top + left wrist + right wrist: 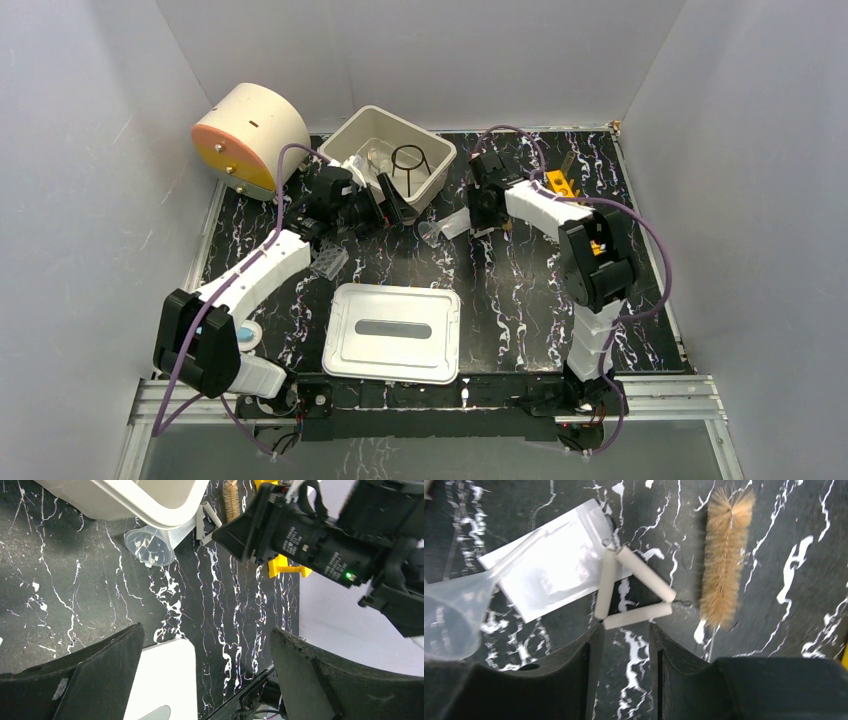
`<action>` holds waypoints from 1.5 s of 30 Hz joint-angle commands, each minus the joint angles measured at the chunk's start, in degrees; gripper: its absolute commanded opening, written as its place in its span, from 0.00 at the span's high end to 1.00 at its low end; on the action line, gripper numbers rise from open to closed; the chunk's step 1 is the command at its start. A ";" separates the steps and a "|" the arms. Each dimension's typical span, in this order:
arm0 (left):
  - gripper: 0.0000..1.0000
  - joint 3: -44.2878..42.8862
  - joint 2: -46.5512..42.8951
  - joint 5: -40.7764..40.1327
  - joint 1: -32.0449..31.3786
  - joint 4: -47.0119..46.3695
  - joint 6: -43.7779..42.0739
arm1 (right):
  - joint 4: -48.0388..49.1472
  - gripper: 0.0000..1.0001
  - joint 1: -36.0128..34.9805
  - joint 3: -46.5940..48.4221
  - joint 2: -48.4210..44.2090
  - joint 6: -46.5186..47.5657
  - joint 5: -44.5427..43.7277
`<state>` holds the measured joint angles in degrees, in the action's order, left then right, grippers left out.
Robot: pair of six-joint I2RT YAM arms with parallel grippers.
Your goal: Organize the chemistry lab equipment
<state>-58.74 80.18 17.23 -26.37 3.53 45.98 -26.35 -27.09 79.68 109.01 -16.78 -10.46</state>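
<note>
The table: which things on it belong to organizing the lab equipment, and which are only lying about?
Belong to the job: black wire ring stand; clear plastic funnel; tan-bristled wire brush; triangle of white tubes.
Only lying about: big cream cylinder with orange face; flat white lid.

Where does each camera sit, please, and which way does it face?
Top: above and behind left arm and right arm, facing down at the table; both show whole.
Left wrist: on that arm, facing down at funnel and right arm; open left claw shows.
Right wrist: facing straight down at triangle and brush; right claw shows.
Shared: both wrist views hold funnel, triangle, brush.
</note>
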 commanded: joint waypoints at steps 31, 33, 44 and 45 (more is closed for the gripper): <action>0.05 -11.38 3.84 -2.00 0.00 8.51 -6.96 | -1.96 0.89 3.19 6.59 3.96 22.18 5.02; 0.05 -11.64 4.25 -1.62 0.00 7.89 -6.71 | -1.16 0.89 3.19 5.39 0.70 21.70 5.16; 0.05 -12.67 5.74 2.91 0.00 3.94 -6.47 | 6.92 0.88 3.19 0.46 -14.76 15.19 14.53; 0.05 -12.76 5.96 4.84 0.00 3.01 -6.13 | 7.17 0.88 3.19 0.59 -15.31 13.89 16.10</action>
<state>-68.53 86.17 16.21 -26.37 10.09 39.90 -23.62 -24.08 80.34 96.64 1.89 -0.47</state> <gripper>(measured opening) 0.948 0.191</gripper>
